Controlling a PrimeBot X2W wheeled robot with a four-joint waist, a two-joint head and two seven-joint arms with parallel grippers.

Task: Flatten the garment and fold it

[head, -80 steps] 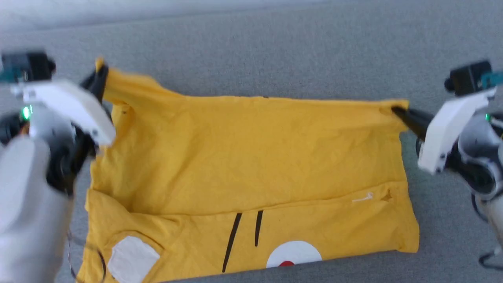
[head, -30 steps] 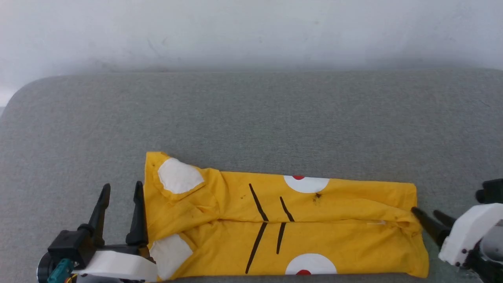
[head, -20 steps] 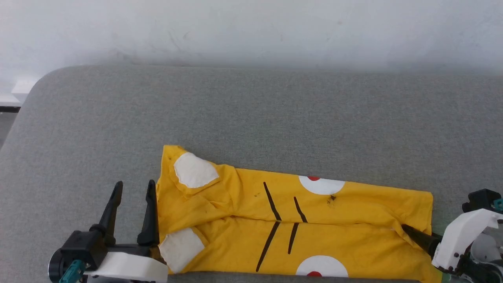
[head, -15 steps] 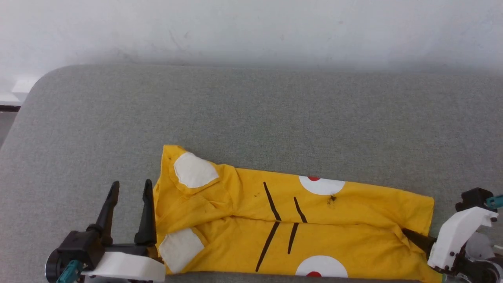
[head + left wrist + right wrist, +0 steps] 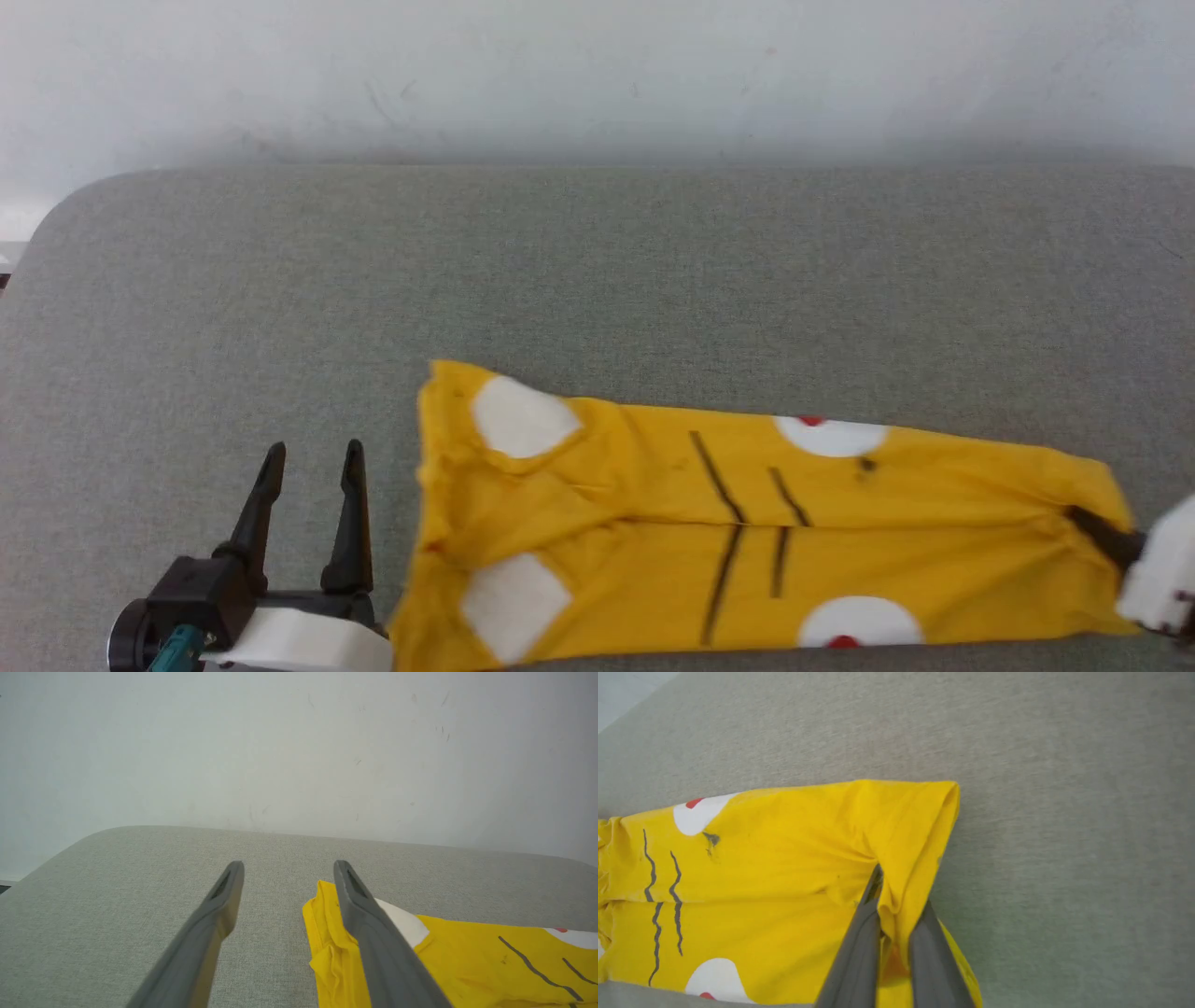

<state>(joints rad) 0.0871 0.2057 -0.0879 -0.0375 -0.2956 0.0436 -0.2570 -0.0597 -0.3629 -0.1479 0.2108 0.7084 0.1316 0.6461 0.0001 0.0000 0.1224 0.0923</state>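
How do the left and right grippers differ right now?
1. The left gripper stands open; the right gripper is shut on the garment at its right end.
2. The left gripper holds nothing, beside the garment's left edge; the right gripper pinches a fold of cloth.
Shared: both are raised above the grey cushion, at opposite ends of the garment.

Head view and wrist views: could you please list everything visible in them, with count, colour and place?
garment: one, bright yellow with white patches, red dots and black lines; folded into a long band near the front edge.
padded surface: one, grey; under the garment.
wall: one, white; behind the padded surface.
left gripper: one, dark fingers, open; beside the garment's left end.
right gripper: one, dark fingers; shut on the garment's right end.
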